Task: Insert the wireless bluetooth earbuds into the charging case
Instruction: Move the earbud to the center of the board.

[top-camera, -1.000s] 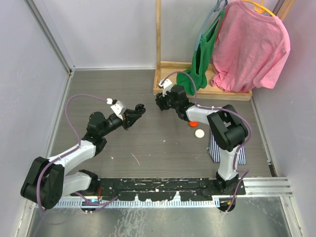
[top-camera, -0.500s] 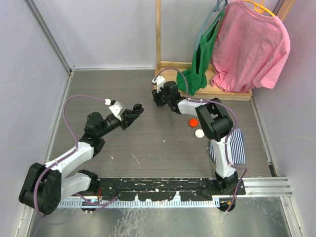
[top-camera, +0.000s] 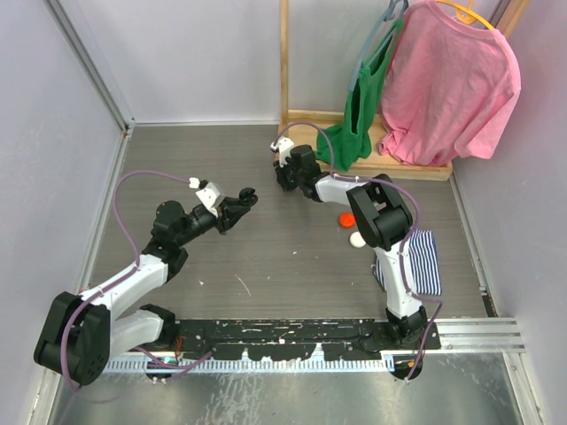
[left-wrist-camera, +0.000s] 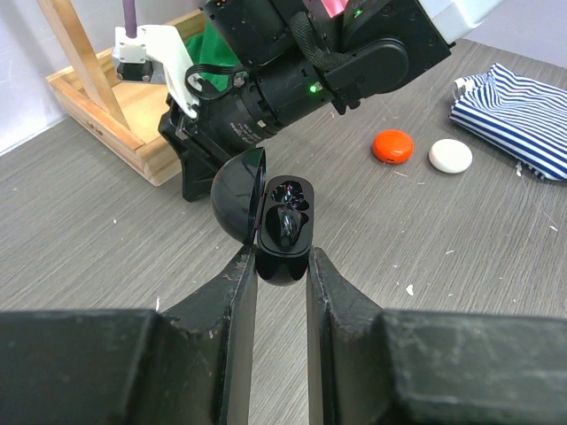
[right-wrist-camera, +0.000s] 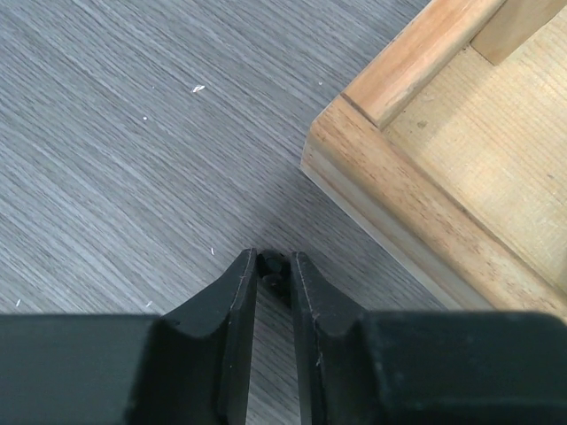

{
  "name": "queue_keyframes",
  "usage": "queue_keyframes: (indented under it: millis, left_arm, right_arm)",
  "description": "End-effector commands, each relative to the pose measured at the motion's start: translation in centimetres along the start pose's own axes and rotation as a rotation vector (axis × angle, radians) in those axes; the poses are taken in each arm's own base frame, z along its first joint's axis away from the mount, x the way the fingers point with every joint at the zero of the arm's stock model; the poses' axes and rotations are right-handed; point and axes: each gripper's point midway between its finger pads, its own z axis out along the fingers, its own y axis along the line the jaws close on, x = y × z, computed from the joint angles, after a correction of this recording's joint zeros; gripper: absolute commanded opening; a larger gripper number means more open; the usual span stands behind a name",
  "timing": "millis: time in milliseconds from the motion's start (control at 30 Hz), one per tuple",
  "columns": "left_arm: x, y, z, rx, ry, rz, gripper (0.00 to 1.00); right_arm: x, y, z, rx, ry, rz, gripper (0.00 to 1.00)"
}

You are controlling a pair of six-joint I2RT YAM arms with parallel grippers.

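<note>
L gripper (left-wrist-camera: 282, 266) fingers clamped on the open black clamshell charging case (left-wrist-camera: 285, 226), lid swung aside. R gripper (right-wrist-camera: 274, 262) fingers nearly together, pinching a tiny black plastic earbud (right-wrist-camera: 273, 266) on the grey wood-grain table (right-wrist-camera: 115, 133), just beside the wooden rack base (right-wrist-camera: 416, 177). Best: lift straight up, no dragging, then line up w/ the case cavity.

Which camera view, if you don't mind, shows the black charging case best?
The left wrist view: the black charging case sits close-up in the left end effector, lid open, interior visible. The top external view shows only a small dark shape; the right wrist view misses it.
</note>
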Motion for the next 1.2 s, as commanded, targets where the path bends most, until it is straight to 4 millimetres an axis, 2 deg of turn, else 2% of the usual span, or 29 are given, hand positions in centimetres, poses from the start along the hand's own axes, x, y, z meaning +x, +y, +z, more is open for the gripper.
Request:
queue_keyframes:
  millis: [0,100,200,433,733,967,1100,1167]
  left_arm:
    - [-2.7,0.0,0.1,0.016,-0.066,0.052,0.00]
    - [-2.8,-0.2,0.0,0.025,-0.068,0.049,0.00]
    - [-3.0,-0.4,-0.1,0.029,-0.072,0.045,0.00]
    - [-3.4,-1.0,-0.6,0.035,-0.102,0.025,0.00]
    - [-3.4,-2.2,-1.3,0.064,-0.137,-0.032,0.00]
    - [-1.8,-3.9,-1.6,0.116,-0.108,-0.107,0.00]
    - [-1.1,-5.3,-1.5,0.151,-0.093,-0.122,0.00]
    - [-0.8,-6.1,-1.5,0.166,-0.085,-0.126,0.00]
  right_arm:
    - [-1.2,-0.3,-0.5,0.024,-0.007,0.007,0.21]
    - [-0.8,-0.1,-1.3,0.025,0.013,0.029,0.16]
    - [-0.8,0.3,-2.8,0.029,0.015,0.053,0.15]
    - [-0.1,1.5,-7.8,0.052,0.036,0.123,0.16]
    - [3.3,4.3,-13.3,0.047,0.166,0.181,0.18]
    - [7.0,7.6,-16.6,0.032,0.259,0.220,0.19]
    - [9.1,8.6,-18.6,0.051,0.294,0.245,0.19]
    - [9.5,9.1,-19.3,0.049,0.302,0.251,0.21]
